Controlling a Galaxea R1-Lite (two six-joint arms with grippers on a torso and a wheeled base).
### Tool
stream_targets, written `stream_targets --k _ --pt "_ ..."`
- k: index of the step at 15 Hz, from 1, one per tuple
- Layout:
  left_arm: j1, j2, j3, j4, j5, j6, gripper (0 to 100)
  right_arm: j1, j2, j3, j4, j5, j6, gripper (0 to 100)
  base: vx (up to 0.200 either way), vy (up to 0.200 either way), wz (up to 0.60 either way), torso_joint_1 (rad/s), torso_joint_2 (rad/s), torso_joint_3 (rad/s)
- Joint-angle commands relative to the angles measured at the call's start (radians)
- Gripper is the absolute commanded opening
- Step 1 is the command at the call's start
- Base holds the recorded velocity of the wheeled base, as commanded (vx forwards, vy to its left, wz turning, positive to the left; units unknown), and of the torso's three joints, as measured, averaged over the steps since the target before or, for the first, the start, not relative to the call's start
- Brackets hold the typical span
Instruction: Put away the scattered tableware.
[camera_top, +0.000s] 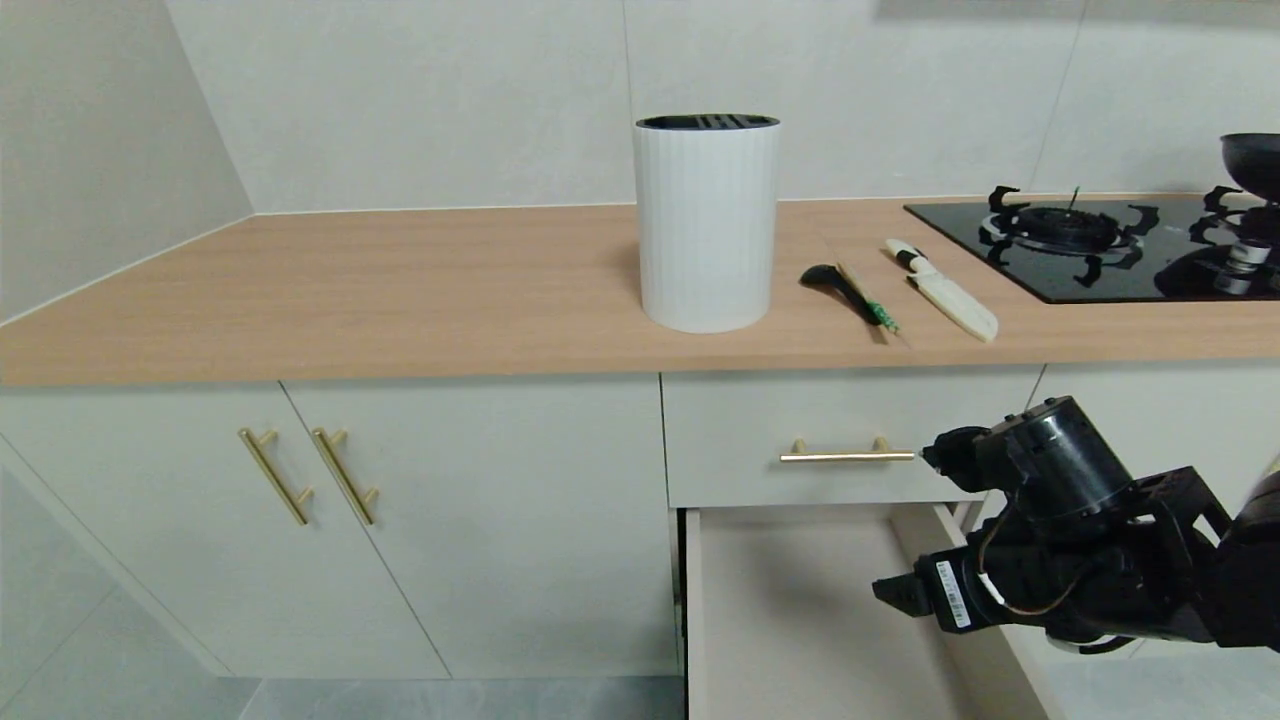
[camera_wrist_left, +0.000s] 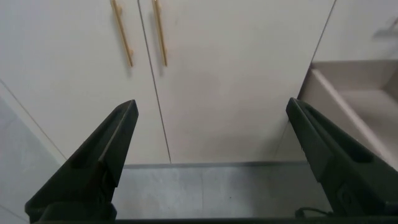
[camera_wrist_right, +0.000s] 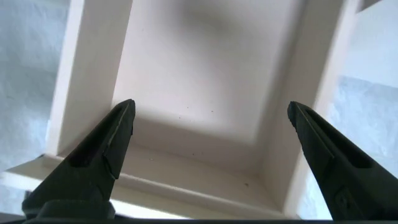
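Holder (camera_top: 706, 220) beside spoon (camera_top: 850, 290), knife (camera_top: 945, 290); hob (camera_top: 1100, 255) beyond

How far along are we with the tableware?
Done: the lower drawer is open, its floor bare. In hand: nothing; the right gripper sits open above it, the left gripper open too. Remaining: the black spoon and knife lie on the counter.

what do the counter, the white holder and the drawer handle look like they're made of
Counter: wood or wood-look laminate, matte, with fine straight grain lines.
White holder: probably plastic, matte, with ribbed sides and a black slotted top.
Drawer handle: metal, brass-gold colour, with a soft sheen along the bar.
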Motion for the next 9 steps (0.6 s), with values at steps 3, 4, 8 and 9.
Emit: stream_targets --k 3,4,8,9 --pt "0.000 0.002 0.000 0.000 0.000 0.000 100 0.002 0.003 0.000 -0.001 0.002 0.000 100 0.000 0.000 0.00 0.173 -0.47 -0.289" --pt "0.000 0.002 0.000 0.000 0.000 0.000 100 0.002 0.002 0.000 -0.001 0.002 0.000 100 0.000 0.000 0.00 0.188 -0.45 -0.276" --pt "0.000 0.002 0.000 0.000 0.000 0.000 100 0.002 0.003 0.000 -0.001 -0.004 0.000 100 0.000 0.000 0.00 0.193 -0.47 -0.284" --pt "0.000 0.002 0.000 0.000 0.000 0.000 100 0.002 0.000 0.000 -0.001 -0.004 0.000 100 0.000 0.000 0.00 0.134 -0.31 -0.183"
